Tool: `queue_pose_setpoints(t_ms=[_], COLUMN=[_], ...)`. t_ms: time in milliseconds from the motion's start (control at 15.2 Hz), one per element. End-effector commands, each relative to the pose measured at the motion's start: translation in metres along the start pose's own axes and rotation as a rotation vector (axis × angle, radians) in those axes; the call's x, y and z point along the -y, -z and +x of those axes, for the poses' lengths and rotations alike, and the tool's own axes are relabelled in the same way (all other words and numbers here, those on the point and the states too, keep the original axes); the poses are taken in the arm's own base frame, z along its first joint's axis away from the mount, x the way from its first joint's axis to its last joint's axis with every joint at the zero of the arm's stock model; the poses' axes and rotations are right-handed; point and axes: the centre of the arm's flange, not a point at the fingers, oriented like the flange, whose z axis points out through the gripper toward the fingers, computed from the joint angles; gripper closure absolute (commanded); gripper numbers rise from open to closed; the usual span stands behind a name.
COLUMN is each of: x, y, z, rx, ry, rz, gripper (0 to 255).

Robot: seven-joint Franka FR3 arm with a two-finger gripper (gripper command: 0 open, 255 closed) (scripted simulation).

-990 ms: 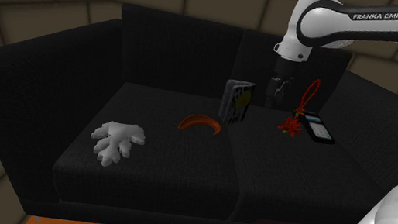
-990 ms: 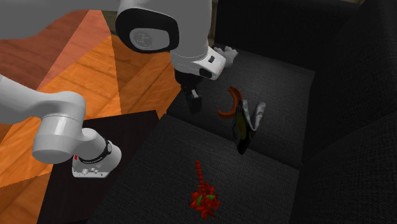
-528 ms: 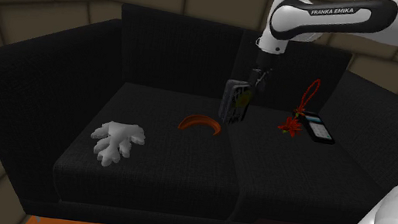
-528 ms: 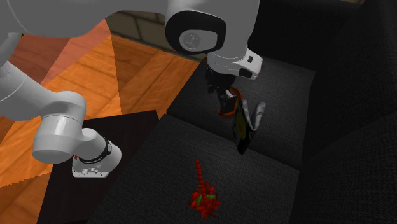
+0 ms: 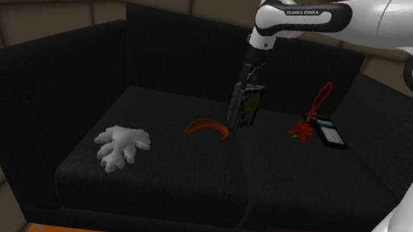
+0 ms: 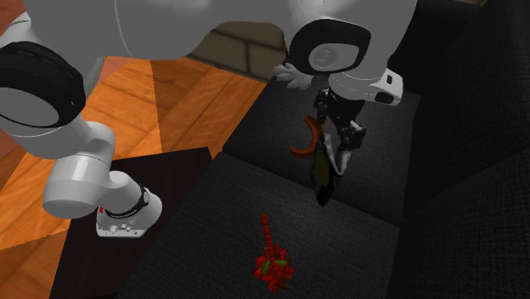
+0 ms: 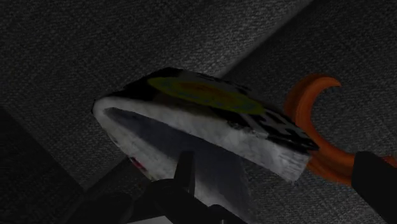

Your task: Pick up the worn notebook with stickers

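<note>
Poised directly over the worn notebook [image 5: 245, 108], which stands upright on edge at the cushion seam of the black sofa [image 5: 148, 178], just beside an orange crescent [image 5: 208, 128]. Reaching down with jaws seemingly spread astride its top edge, one finger [image 7: 375, 184] clear of the cover.

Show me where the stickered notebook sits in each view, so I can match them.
Shoulder view: notebook stands upright on the sofa, at the cushion seam.
Second exterior view: notebook right of centre, on edge at the same seam.
Wrist view: notebook close up, seen edge-on.
Shared landmark: the orange crescent beside it.
</note>
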Motion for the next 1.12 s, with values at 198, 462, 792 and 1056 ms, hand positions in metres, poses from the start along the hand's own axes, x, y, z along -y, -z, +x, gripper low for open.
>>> queue_pose_setpoints(t_ms=[198,462,792,1056], x=[-0.020,-0.020,-0.020,-0.019], y=[-0.002,-0.023,-0.042,-0.042], z=[0.057,0.057,0.058,0.058], rx=[-0.009,-0.009,-0.009,-0.009], ry=[0.025,0.025,0.025,0.025], rz=[-0.006,-0.006,-0.006,-0.006], gripper=[0,0,0,255])
